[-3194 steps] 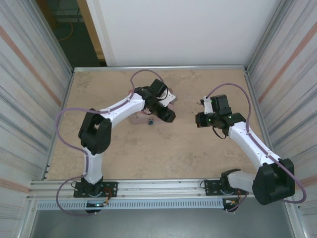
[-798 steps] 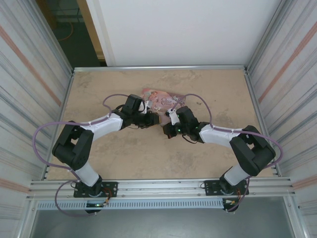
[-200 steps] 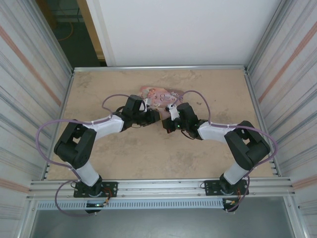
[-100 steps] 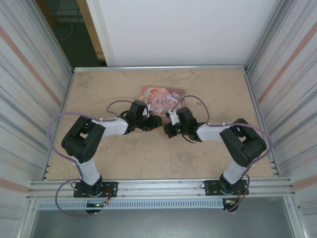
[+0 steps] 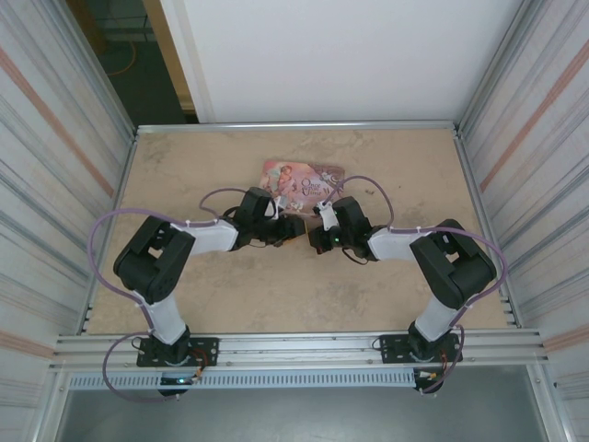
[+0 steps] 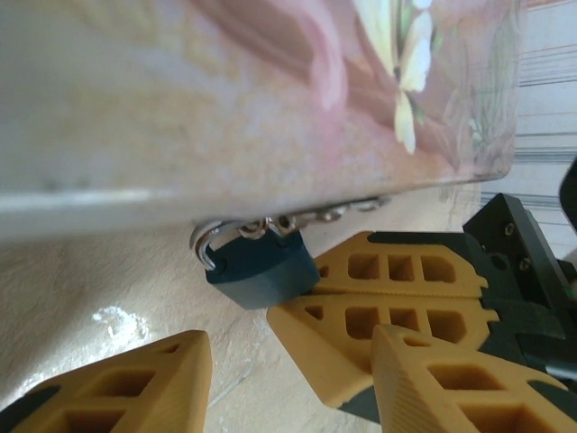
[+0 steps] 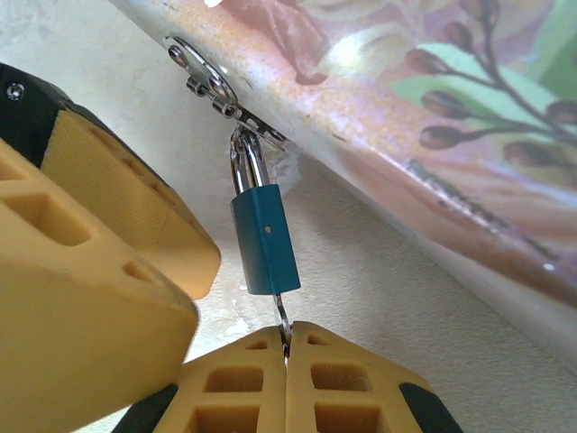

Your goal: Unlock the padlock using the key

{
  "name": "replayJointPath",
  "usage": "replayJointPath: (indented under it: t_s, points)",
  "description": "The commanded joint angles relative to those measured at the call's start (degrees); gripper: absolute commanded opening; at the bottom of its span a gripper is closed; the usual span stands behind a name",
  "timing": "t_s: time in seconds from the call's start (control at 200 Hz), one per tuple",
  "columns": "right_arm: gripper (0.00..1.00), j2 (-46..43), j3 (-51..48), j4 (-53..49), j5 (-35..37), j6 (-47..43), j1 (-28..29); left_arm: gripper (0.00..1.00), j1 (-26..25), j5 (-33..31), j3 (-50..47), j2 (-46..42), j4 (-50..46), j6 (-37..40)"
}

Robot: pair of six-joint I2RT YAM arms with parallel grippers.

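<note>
A beige tabletop (image 5: 230, 295) lies between ribbed side walls (image 5: 55, 138), white panel (image 5: 322, 55) behind, perhaps a doorway (image 5: 120, 55) top-left.

The padlock (image 7: 266, 239) has a dark blue body and a shiny silver loop. The key (image 7: 282, 323) at its 6 o'clock is silver too. The tin (image 7: 433, 117) at its 1 o'clock is pink, with painted green leaves, brown berries and a cream flower. The left gripper's fingers (image 6: 126, 388) and the right gripper's fingers (image 7: 343, 383) are yellow-orange with black. The table (image 5: 276, 295) is sandy with pale blotches. The arms (image 5: 216, 235) are white and black. The walls (image 5: 55, 138) have grey stripes and an orange line.
</note>
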Motion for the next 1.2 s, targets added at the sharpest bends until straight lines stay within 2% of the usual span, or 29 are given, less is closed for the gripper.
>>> replayJointPath:
  t_s: [0.0,0.225,0.491,0.741,0.972,1.197]
  points:
    - [0.0,-1.46,-0.17,-0.02,-0.31,-0.05,-0.79,0.5,0.38,2.91,-1.22,-3.95,-2.98,1.53]
    - [0.0,-2.45,-0.09,-1.86,-2.78,1.71,-1.21,0.51,2.41,-0.84,-4.5,-11.18,-5.32,2.31]
    - [0.0,-4.81,1.04,-5.07,-7.13,6.82,-1.57,0.54,3.67,-9.84,-11.13,-21.72,-4.4,0.24]
    - [0.0,-3.99,3.53,-9.74,-13.26,11.44,-2.01,0.58,3.83,-15.99,-20.81,-29.46,4.21,-5.85]
    - [0.0,-5.18,2.26,-7.46,-15.38,19.77,-1.67,0.63,3.83,-17.47,-28.98,-33.13,15.88,-14.05]
    - [0.0,-5.77,0.29,-5.12,-15.38,29.19,-0.52,0.67,3.37,-16.92,-31.01,-33.6,19.01,-18.62]
